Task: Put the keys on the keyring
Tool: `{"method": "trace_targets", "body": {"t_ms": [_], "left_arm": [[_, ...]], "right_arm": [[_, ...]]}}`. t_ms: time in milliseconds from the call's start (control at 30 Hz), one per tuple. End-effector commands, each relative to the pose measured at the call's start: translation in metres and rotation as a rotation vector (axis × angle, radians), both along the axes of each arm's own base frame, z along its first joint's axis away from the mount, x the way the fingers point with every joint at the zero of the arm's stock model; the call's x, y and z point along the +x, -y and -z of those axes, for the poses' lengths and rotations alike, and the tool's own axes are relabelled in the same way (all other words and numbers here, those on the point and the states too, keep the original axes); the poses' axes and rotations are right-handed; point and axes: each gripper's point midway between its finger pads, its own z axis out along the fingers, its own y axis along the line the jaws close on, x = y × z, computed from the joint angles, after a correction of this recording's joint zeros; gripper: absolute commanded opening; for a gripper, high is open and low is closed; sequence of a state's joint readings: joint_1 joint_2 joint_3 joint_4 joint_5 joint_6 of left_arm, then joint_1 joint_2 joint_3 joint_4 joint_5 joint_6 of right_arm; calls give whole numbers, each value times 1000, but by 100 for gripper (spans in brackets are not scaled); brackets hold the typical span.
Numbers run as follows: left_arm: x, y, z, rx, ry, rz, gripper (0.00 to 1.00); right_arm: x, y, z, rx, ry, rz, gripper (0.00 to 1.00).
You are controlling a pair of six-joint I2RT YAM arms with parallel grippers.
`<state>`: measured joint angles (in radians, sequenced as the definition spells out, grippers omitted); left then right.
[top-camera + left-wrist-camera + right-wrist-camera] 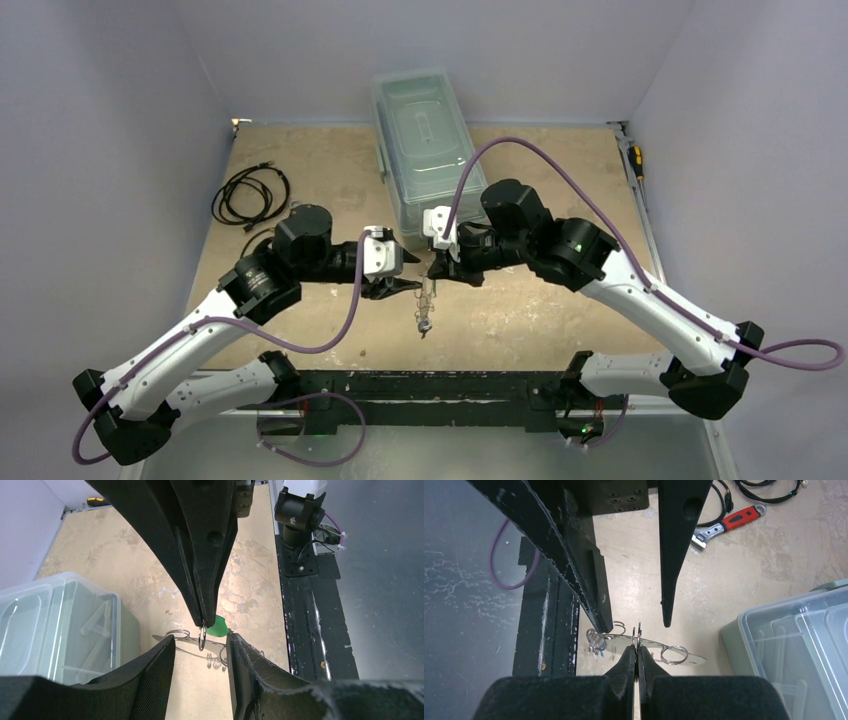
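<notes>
The right pincer (637, 652) is pinching the keyring (651, 642); the left pincer (200, 639), spread, is straddling it. Threading is probably requiring a grip on the green key (218, 628) beside it.

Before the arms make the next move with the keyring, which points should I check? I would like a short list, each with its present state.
1. The right gripper is shut on the keyring, at a small ring: ok.
2. The left gripper is open, with its fingers on either side of that ring: ok.
3. The green key is in sight near the left gripper's fingertip: ok.
4. The green key is already threaded on a ring: cannot tell.
5. The blue key is located: cannot tell, too small to find.
</notes>
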<state>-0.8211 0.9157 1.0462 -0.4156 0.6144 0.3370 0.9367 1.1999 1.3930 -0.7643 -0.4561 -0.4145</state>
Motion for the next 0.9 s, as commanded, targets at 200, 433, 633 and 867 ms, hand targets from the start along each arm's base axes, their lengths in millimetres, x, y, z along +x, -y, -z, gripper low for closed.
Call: {"method": "trace_targets", "body": {"t_ms": [200, 433, 633, 867], "left_arm": [[-3, 7, -11, -72, 41, 40, 36], [-3, 11, -8, -75, 30, 53, 31], [-2, 13, -10, -89, 27, 50, 25], [-1, 16, -5, -77, 5, 57, 27]], "right_arm": [[-6, 0, -37, 83, 53, -22, 0], [-5, 0, -36, 78, 52, -23, 0], [-6, 1, -38, 77, 57, -27, 0], [-7, 2, -40, 84, 63, -32, 0]]}}
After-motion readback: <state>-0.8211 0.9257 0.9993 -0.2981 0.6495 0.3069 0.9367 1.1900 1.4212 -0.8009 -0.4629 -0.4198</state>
